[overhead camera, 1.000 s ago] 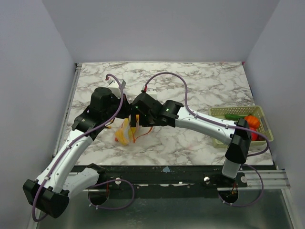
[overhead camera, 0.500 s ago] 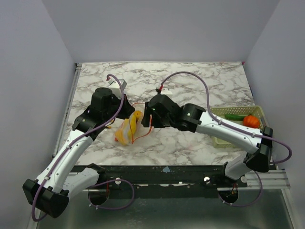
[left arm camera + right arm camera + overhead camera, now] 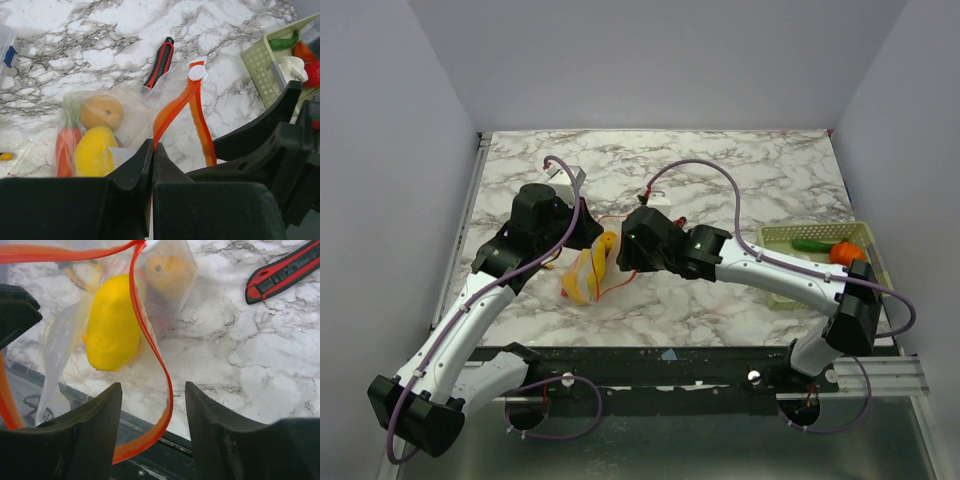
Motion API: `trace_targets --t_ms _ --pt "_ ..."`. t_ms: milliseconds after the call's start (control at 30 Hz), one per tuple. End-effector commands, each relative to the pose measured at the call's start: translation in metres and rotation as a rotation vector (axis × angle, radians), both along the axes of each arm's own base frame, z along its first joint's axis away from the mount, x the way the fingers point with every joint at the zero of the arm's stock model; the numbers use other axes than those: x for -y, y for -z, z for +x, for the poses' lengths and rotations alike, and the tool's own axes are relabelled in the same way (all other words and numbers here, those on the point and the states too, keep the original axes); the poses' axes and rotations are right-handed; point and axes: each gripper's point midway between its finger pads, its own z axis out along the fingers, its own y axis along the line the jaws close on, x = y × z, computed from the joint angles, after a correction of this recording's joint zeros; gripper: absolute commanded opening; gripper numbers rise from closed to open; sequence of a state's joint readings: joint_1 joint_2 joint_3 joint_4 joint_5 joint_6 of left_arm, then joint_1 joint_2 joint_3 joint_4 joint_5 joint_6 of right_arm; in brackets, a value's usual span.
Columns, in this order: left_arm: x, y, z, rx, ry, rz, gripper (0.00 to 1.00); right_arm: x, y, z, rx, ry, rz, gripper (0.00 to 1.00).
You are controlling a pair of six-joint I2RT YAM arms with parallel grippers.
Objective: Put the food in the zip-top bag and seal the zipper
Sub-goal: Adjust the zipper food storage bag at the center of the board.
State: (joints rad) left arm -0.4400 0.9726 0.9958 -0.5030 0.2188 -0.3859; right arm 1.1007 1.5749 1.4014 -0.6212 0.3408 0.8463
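The zip-top bag [image 3: 582, 278] hangs at mid-table with its mouth pulled open. My left gripper [image 3: 152, 150] is shut on one end of the orange-red zipper [image 3: 172, 107], whose white slider [image 3: 197, 73] shows near the far end. Inside the bag lie a yellow fruit [image 3: 112, 322], an orange fruit [image 3: 101, 112] and a red-orange piece [image 3: 65, 152]. My right gripper [image 3: 153, 387] stands open just right of the bag, and the zipper's loop [image 3: 167, 385] runs between its jaws without touching them. More food, one green piece [image 3: 812, 244], one orange-red piece [image 3: 845, 253], one red piece and one white piece, lies in the basket.
A pale green basket [image 3: 775, 232] stands at the right edge of the marble table. A slim red-and-black stick [image 3: 160, 62] lies on the table beyond the bag. A clear box with a blue clip [image 3: 6, 47] sits at the far left.
My right gripper pulled back to the right from the bag mouth, then edged slightly left again, and its jaws have narrowed. The left gripper and the bag have stayed where they were.
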Motion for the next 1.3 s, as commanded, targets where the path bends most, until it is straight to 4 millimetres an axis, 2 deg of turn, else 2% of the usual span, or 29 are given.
trace_targets --t_ms 0,67,267,367,533,700,867,1000,1100,1167,1267 --pt "-0.001 -0.007 0.0 0.028 -0.001 -0.007 0.0 -0.029 -0.004 0.005 -0.002 -0.05 0.063 0.49" --pt "-0.007 -0.009 0.002 0.041 -0.033 0.004 0.0 -0.034 -0.008 0.005 -0.008 -0.058 0.064 0.39" --pt "-0.038 -0.022 0.007 0.12 -0.198 0.035 0.0 -0.043 -0.041 0.001 0.004 -0.097 0.133 0.07" --pt "-0.052 -0.026 0.008 0.14 -0.27 0.048 0.0 -0.049 -0.047 -0.002 0.002 -0.124 0.183 0.02" --pt "-0.071 -0.03 0.008 0.158 -0.365 0.069 0.0 -0.055 -0.041 -0.001 -0.01 -0.133 0.161 0.0" --pt "-0.067 -0.029 0.009 0.157 -0.346 0.063 0.0 -0.058 -0.044 0.002 0.006 -0.142 0.153 0.02" --pt "-0.041 -0.02 0.009 0.113 -0.215 0.039 0.0 -0.056 -0.053 0.004 0.023 -0.152 0.133 0.19" --pt "-0.024 -0.01 0.008 0.054 -0.131 0.028 0.0 -0.041 -0.07 0.008 0.066 -0.122 0.106 0.33" --pt "-0.02 -0.008 0.007 0.041 -0.111 0.024 0.0 -0.018 -0.085 0.014 0.118 -0.063 0.066 0.41" --pt "-0.02 -0.008 0.007 0.043 -0.108 0.023 0.0 0.012 -0.094 0.021 0.167 0.028 0.006 0.45" --pt "-0.019 -0.007 0.007 0.041 -0.105 0.022 0.0 0.068 -0.104 0.033 0.231 0.195 -0.066 0.5"
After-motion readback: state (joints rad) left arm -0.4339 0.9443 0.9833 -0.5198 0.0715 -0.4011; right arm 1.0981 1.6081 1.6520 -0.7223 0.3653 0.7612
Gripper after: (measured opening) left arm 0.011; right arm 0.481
